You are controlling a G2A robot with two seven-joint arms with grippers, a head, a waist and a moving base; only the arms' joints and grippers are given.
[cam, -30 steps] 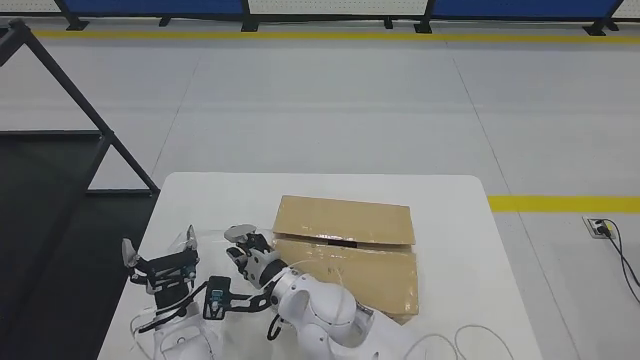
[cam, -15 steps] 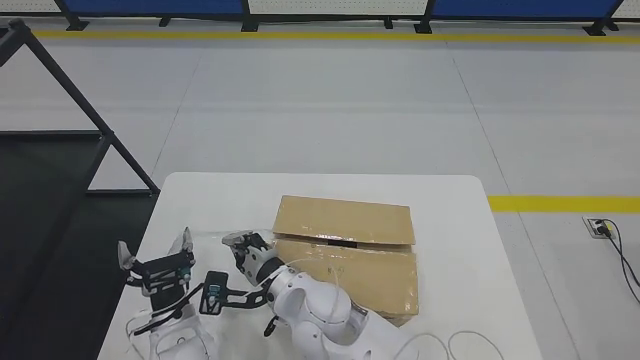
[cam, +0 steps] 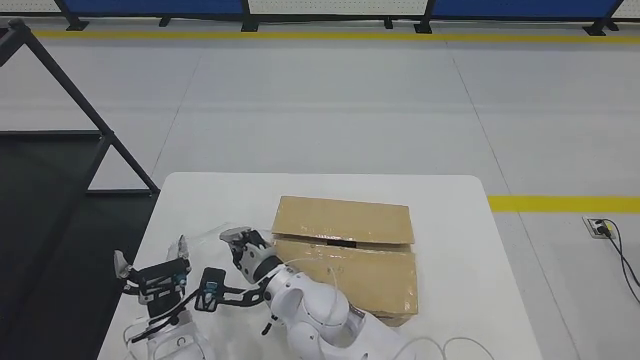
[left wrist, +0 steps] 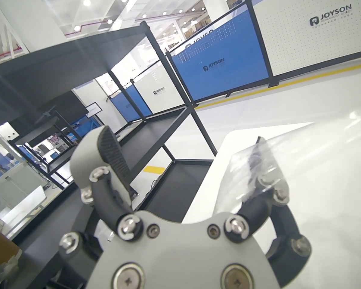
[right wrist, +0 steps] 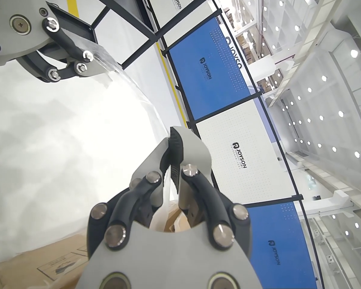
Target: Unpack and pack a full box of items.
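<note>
Okay, the cardboard box [cam: 345,250] sits mid-right on the white table [cam: 460,260]. Its flaps are down and a seam runs across the lid, so unpacking looks barely begun.

The right gripper [right wrist: 175,147] is pressed together, pinching one end of a clear film [right wrist: 132,88], judged to be a sealing strip or wrap. In the top view this gripper is just left of the middle of the box's left side, close beside it; I cannot tell whether they touch.

The left gripper [cam: 150,263] is at the lower left of the top frame, well apart from the box, over the table's left edge. It is spread wide. One finger pad [left wrist: 112,154] is bare. The other finger [left wrist: 272,184] has the film's far end draped and clinging over it, so that end is hung up, not clamped.

Key relation:
- The film's long axis runs left-right across the top frame, from the right gripper's pinch to that one finger of the left gripper, bowing slightly upward.
- The film is off the box and hangs above the table between the two grippers.
- The right arm is much nearer the box, and the box lies right of both grippers.

Judgement: the next move turns on freeing the film from the left finger, or closing on it. The film looks limp and sticky, so it could snag again.
</note>
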